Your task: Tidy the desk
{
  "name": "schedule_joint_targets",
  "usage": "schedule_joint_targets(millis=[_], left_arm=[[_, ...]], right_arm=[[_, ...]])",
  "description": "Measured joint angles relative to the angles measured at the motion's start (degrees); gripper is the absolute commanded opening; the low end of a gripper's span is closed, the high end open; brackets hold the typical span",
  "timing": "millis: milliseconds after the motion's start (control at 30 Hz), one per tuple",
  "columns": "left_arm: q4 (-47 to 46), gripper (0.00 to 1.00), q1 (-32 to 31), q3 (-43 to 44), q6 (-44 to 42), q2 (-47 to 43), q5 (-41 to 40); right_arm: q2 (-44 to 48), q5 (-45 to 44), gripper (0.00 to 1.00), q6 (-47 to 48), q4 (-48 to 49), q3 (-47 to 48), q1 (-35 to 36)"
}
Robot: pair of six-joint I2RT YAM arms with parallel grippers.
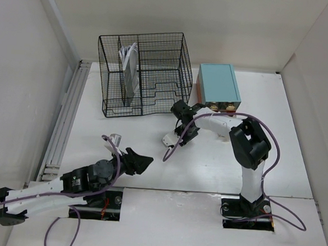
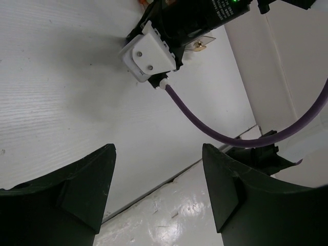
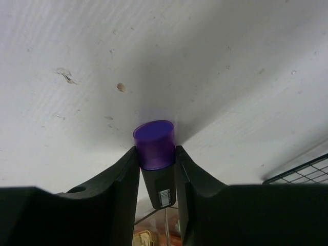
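The desk [image 1: 124, 131] is a wide white matte tabletop between white walls. My right gripper [image 1: 188, 135] hangs just in front of the mesh organizer and beside the teal box. In the right wrist view it [image 3: 157, 154] is shut on a black marker with a purple cap [image 3: 154, 137], cap end close to the desk [image 3: 230, 61]. My left gripper [image 1: 144, 162] is raised over the near middle of the desk. In the left wrist view it [image 2: 159, 148] is open and empty.
A black wire-mesh organizer [image 1: 145, 74] with white papers [image 1: 128, 64] stands at the back. A teal drawer box [image 1: 218, 84] sits to its right. The right arm's white wrist camera [image 2: 148, 54] and purple cable [image 2: 215, 130] lie ahead of the left gripper.
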State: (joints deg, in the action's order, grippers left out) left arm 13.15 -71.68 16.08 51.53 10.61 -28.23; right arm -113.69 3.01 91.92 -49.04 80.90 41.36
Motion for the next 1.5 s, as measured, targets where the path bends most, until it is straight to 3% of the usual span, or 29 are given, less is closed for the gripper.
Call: schedule_joint_targets(millis=[200, 433, 667, 900, 1167, 1500], left_arm=[[0.4, 0.65, 0.0, 0.0, 0.2, -2.6, -0.2], [0.4, 0.65, 0.0, 0.0, 0.3, -2.8, -0.1], [0.3, 0.65, 0.0, 0.0, 0.2, -2.0, 0.0], [-0.9, 0.65, 0.0, 0.0, 0.1, 0.4, 0.2], [-3.0, 0.65, 0.0, 0.0, -0.3, 2.9, 0.5], [-3.9, 0.65, 0.0, 0.0, -0.5, 2.7, 0.6]], right_arm=[[-0.1, 3.5, 0.07, -4.7, -1.3, 0.9, 0.2], [7.8, 18.0, 0.07, -17.1, 2.0, -1.7, -0.7], [24.7, 31.6, 0.04, -33.2, 13.9, -3.3, -13.6], [37.1, 28.5, 0.04, -46.9, 26.2, -13.0, -25.9], [37.0, 23.6, 0.03, -54.9, 27.2, -17.3, -31.7], [31.4, 19.6, 0.06, -55.8, 25.4, -18.1, -33.8]])
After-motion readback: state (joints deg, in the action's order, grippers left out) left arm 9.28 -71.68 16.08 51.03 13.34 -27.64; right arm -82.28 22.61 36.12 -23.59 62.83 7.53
